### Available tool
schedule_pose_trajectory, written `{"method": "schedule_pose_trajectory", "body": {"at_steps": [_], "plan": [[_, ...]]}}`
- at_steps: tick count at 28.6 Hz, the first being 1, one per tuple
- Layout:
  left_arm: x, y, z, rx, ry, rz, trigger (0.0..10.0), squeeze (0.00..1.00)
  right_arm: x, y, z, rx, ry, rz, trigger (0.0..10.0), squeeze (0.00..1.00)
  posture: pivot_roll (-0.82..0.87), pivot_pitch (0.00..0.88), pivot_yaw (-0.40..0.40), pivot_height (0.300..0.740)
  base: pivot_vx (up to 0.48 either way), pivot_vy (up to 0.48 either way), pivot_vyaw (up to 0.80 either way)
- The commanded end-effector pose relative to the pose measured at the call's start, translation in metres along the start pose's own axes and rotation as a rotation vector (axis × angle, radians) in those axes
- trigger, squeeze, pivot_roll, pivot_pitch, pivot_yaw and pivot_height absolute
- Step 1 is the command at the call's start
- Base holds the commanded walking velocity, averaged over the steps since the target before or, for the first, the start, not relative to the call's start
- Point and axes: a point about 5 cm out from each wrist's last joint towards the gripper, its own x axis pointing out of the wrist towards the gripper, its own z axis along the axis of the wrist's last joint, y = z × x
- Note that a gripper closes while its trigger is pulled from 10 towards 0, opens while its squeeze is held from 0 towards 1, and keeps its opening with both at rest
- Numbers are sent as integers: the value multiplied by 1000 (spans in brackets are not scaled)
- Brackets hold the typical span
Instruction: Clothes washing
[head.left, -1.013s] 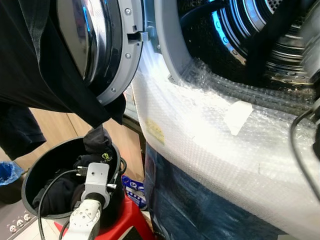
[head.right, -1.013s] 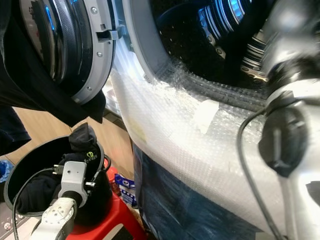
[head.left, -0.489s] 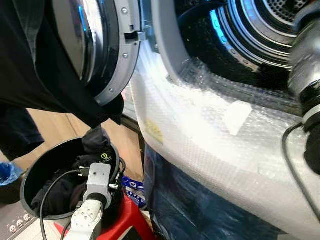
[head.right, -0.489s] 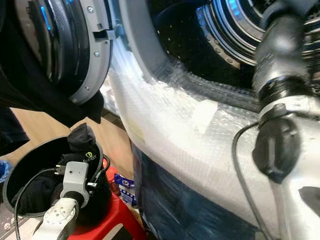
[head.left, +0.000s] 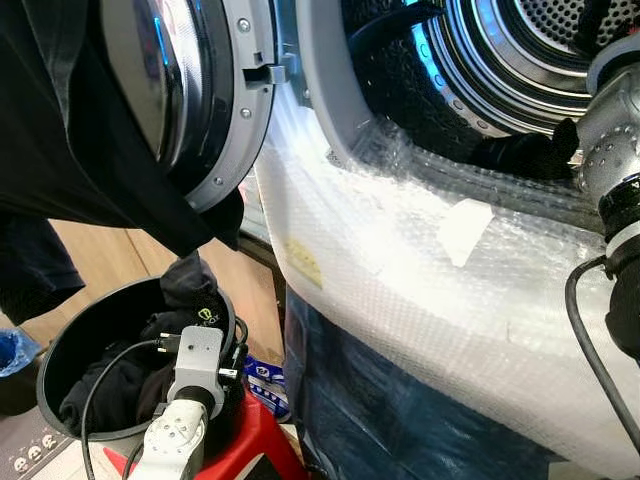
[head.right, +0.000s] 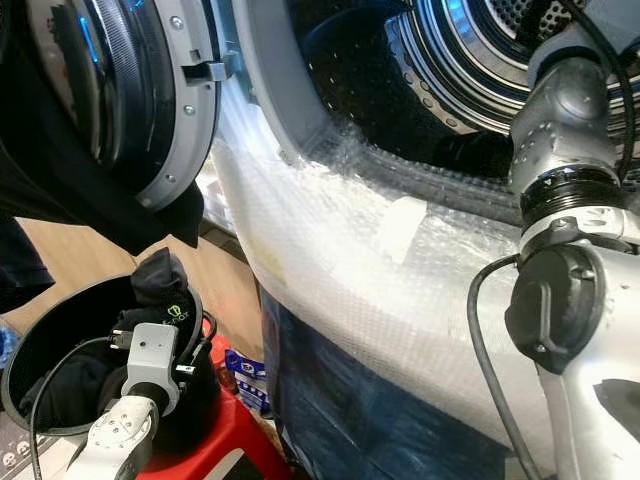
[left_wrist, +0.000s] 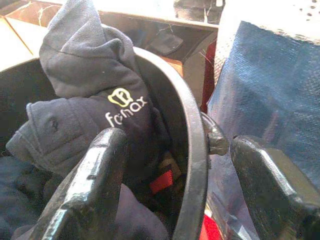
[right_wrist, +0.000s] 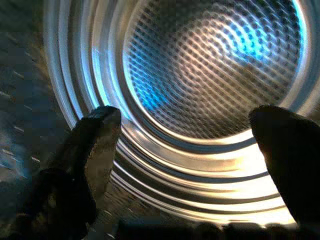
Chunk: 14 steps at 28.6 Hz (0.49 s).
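Dark clothes lie heaped in a round black bucket that stands on a red stool beside the washing machine. One dark blue garment with a small yellow-and-white logo is bunched up against the bucket's rim, just under the open round door of the machine. A black cloth hangs over that door and drapes down its outer side.

The left gripper is at the bucket's rim, its two black fingers spread wide, one inside the bucket over the clothes and the other outside the rim; they pinch nothing.

The right gripper is at the mouth of the machine, pointing into the shiny perforated drum. Its fingers are spread apart and hold nothing. A small dark piece of clothing lies at the lower edge of the opening, just beside the right arm.

Bubble wrap covers the machine's front below the opening, with a piece of white tape on it and blue sheeting beneath.
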Motion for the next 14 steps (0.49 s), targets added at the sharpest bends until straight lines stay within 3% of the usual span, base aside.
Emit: {"method": "schedule_pose_trajectory", "body": {"at_steps": [1,7,14], "plan": [[-3,2,-2,2,6,-1,10000,0,0,13,19,80,-124,109,10000,0,153,0,37,740,0,0,0],[-3,0,-4,0,8,-7,10000,0,-2,16,25,111,-178,173,10000,0,145,0,38,740,0,0,0],[-4,-1,-5,-1,9,-11,10000,0,-7,17,35,208,-251,304,10000,0,131,0,34,740,0,0,0]]}}
